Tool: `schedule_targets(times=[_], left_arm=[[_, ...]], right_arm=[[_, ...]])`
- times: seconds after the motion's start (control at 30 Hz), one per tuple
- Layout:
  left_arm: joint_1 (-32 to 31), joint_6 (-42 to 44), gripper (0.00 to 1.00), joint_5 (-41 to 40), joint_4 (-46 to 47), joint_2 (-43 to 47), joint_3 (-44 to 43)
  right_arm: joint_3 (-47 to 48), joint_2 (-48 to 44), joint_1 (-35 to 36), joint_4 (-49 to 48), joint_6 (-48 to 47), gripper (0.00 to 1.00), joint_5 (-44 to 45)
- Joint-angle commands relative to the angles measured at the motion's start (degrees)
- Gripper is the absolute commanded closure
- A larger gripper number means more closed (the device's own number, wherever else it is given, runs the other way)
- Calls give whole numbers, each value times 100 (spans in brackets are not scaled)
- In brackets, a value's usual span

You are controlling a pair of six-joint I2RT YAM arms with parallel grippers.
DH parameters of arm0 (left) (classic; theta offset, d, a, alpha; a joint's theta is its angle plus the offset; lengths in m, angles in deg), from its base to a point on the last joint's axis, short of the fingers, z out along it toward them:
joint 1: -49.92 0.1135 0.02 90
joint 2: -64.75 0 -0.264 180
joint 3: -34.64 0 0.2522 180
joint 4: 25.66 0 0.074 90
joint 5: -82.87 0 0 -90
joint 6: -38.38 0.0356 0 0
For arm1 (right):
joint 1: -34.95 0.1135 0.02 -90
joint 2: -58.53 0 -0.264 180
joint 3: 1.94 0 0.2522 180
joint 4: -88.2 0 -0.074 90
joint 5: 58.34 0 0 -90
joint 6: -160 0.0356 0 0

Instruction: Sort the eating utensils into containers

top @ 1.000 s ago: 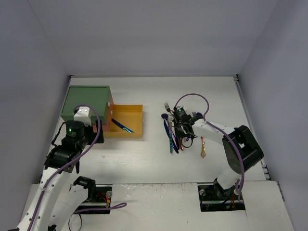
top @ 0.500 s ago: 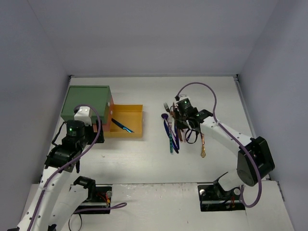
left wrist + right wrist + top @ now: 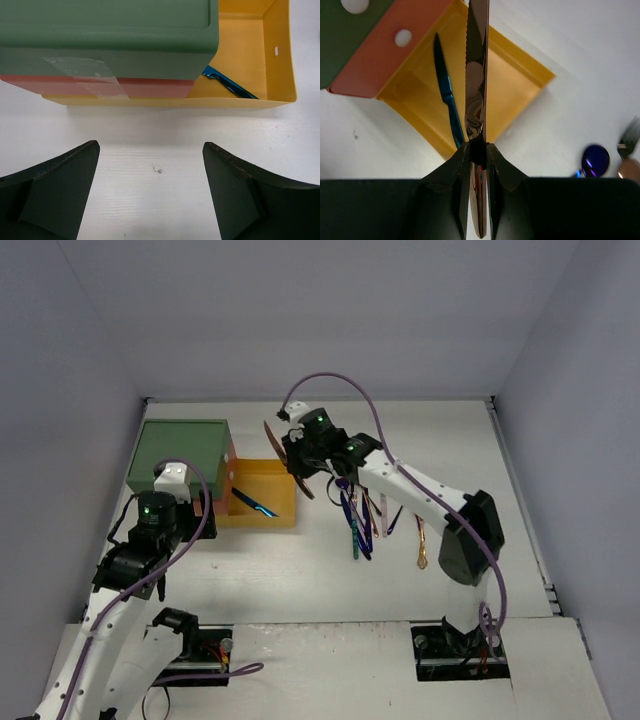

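Observation:
My right gripper (image 3: 297, 462) is shut on a copper knife (image 3: 476, 80) and holds it in the air over the right part of the open yellow drawer (image 3: 283, 468); the knife also shows in the top view (image 3: 285, 457). A blue knife (image 3: 254, 503) lies in that drawer and shows in both wrist views (image 3: 227, 85) (image 3: 446, 95). The drawer unit has a green top (image 3: 180, 450) with the orange-red drawer (image 3: 155, 87) shut under it. The remaining utensils (image 3: 362, 523) lie in a heap to the right. My left gripper (image 3: 150, 160) is open and empty, just in front of the unit.
A gold spoon (image 3: 422, 545) lies at the heap's right side. A purple spoon bowl (image 3: 595, 161) and a fork tip (image 3: 630, 137) show at the right of the right wrist view. Grey walls enclose the white table (image 3: 300, 570).
My right gripper has lifted the copper knife out of the heap and carried it left, to above the yellow drawer. The left arm has not moved.

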Motion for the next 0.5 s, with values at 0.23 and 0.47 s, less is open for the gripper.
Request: schedule_targets(times=[0.23,0.47], left_arm=[[-20,-60,18,53,300,-67,-94],[-26,-57,18,99,300,-70,-85]], right_arm=[[1659,1750,286,-415,-702,100,-836],[1300,2023,373,-942,-543,100,-949]])
